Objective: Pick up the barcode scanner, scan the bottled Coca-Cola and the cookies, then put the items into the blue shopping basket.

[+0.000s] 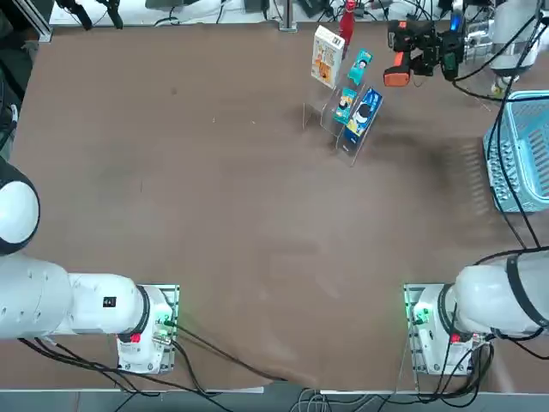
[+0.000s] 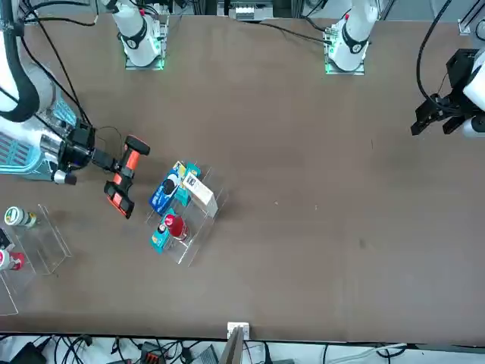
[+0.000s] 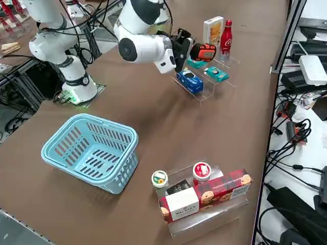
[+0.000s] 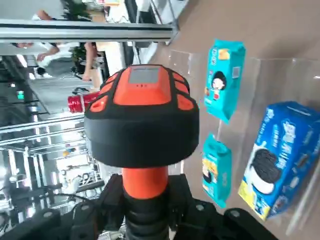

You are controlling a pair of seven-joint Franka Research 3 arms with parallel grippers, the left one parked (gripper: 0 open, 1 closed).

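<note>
My right gripper (image 1: 426, 51) is shut on the handle of the barcode scanner (image 1: 400, 60), a black pistol shape with orange-red trim, held in the air just right of the clear rack. The scanner's head (image 4: 142, 115) fills the right wrist view, and the fingers (image 4: 112, 200) clamp its orange handle. On the rack stand the cookies (image 1: 327, 56), a white box, and the all-red bottled Coca-Cola (image 1: 347, 21) at its far end; its red cap (image 4: 82, 102) peeks past the scanner. The blue shopping basket (image 3: 92, 148) sits on the table at the right, apart from the gripper.
The clear rack (image 1: 339, 120) also holds a dark blue packet (image 1: 364, 114) and two teal packets (image 4: 223, 80). A second clear rack (image 3: 204, 204) with a red cookie box and small cans stands beyond the basket. Cables trail along the table's far edge.
</note>
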